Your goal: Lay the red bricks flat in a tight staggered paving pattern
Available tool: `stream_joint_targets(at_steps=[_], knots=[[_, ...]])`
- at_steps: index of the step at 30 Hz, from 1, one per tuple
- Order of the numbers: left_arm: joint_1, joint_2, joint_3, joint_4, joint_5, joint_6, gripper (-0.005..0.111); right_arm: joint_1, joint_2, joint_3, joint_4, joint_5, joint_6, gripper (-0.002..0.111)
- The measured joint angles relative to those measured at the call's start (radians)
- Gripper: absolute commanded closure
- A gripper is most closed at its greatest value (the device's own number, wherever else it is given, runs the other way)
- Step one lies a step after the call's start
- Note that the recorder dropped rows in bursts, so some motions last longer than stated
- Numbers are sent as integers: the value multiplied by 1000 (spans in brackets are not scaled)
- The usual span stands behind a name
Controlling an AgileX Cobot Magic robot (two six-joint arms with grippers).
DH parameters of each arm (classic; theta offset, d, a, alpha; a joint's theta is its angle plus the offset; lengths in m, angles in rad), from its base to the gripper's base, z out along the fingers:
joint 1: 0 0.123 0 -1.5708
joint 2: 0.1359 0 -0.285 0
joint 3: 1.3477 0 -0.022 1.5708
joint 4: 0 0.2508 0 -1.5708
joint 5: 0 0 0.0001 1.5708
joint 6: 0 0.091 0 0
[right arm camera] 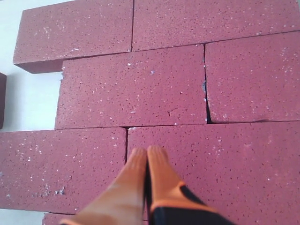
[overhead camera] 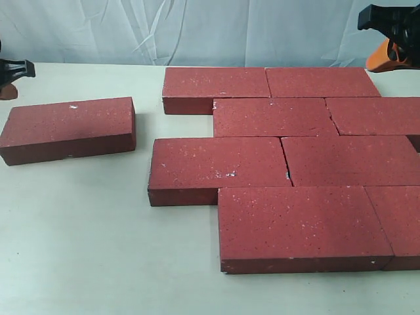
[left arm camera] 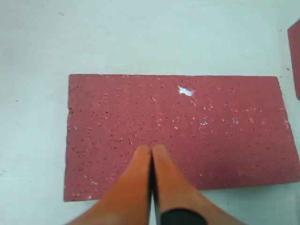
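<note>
Nearest brick (overhead camera: 305, 226) fronts the red bricks (overhead camera: 282, 118): four tight staggered rows, 3 o'clock on pale desk (overhead camera: 85, 249). Lone brick (overhead camera: 69, 128) apart, 9 o'clock. Wrinkled blue sheet (overhead camera: 98, 29) behind. Left gripper (left arm camera: 151, 149) closed, empty, by lone brick; right gripper (right arm camera: 146, 150) closed, empty, by paving.

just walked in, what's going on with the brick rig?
A two-arm robot is paving with red bricks. Eight paved bricks lie flat in four staggered rows on the right of the table. One loose brick sits apart on the left. The left gripper, shut, is over it. The right gripper, shut, is over the paved rows. Neither holds anything.
</note>
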Motion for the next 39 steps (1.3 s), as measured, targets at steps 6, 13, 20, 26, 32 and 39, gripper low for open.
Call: stream_joint_targets(at_steps=[6, 13, 20, 26, 32, 39], knots=[[7, 11, 0, 17, -46, 2, 107, 0, 0, 0, 0, 0, 0, 109], [7, 115, 0, -24, -54, 4, 107, 0, 0, 0, 2, 0, 0, 109], [7, 189, 0, -53, -98, 4, 107, 0, 0, 0, 8, 0, 0, 109], [7, 242, 0, -90, -130, 4, 107, 0, 0, 0, 14, -2, 0, 109], [-1, 263, -2, -103, -160, 17, 107, 0, 0, 0, 14, -2, 0, 109], [-17, 274, -2, -114, -190, 122, 107, 0, 0, 0, 14, -4, 0, 109]])
